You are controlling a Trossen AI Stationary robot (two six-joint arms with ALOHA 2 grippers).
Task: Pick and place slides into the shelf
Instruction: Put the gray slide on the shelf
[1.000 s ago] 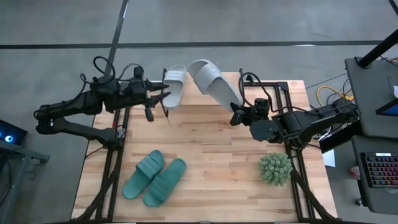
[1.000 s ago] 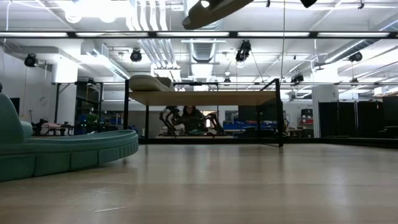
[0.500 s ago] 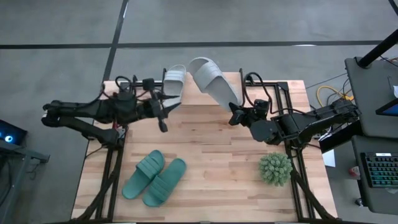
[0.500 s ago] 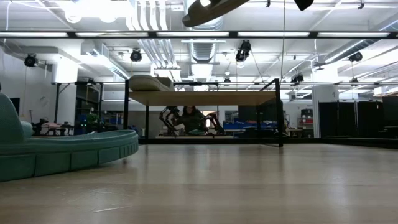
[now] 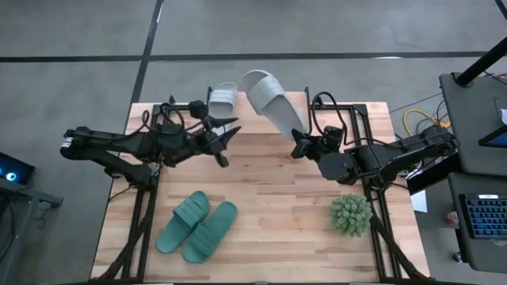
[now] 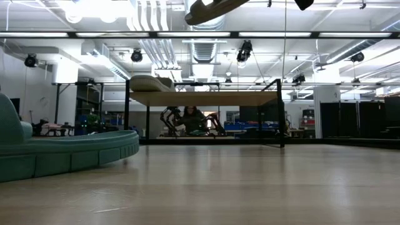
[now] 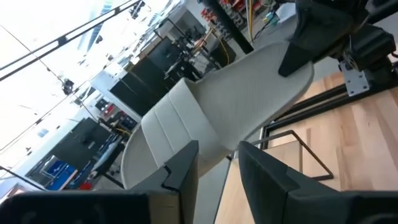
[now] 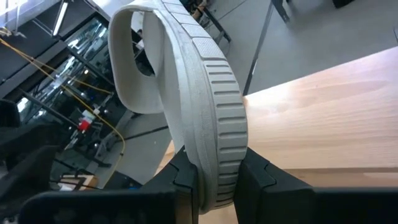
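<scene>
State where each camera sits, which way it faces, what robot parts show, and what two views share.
High: above the table, looking straight down; both arms, left gripper empty, right gripper holding the white slide.
Low: at tabletop height, looking level at the shelf past a teal slide; almost no robot.
Left wrist: on the left arm, facing the white slide; own open fingers.
Right wrist: on the right arm; own fingers clamp that slide.
Shared: both wrist views show the same white slide.

Bare tabletop point(image 5: 269, 190) between teal slides point(image 5: 196, 226), plant ball point(image 5: 351, 214)
</scene>
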